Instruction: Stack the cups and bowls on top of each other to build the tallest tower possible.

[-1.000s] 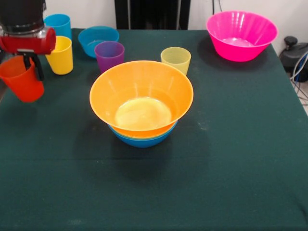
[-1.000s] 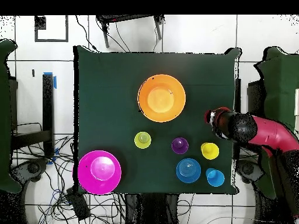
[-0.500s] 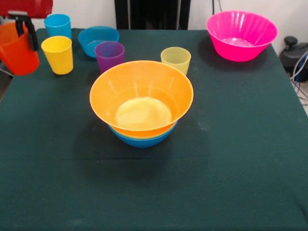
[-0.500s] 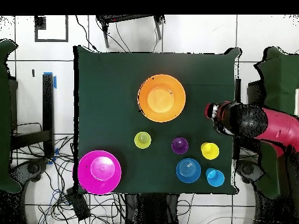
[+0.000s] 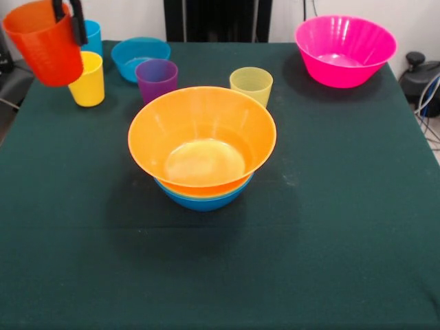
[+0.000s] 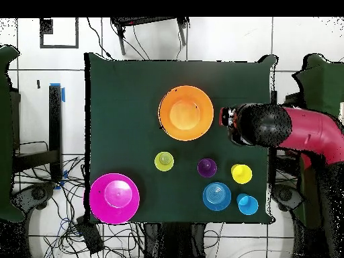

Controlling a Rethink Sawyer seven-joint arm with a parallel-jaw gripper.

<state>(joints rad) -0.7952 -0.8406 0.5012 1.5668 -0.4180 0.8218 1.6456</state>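
The orange cup (image 5: 47,42) hangs tilted above the yellow cup (image 5: 87,79), well left of the orange-yellow bowl (image 5: 202,137), which nests in a blue bowl (image 5: 203,200).

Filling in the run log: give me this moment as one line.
phase: carry | gripper: shut on orange cup, lifted | tower: orange-yellow bowl nested on blue bowl | cup not yet placed

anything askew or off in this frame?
Only the orange cup: it hangs tilted in the air at the table's edge, pinched by its rim in the claw. The large orange-yellow bowl sits nested in the blue bowl. The other cups stand upright. No spills or damage show.
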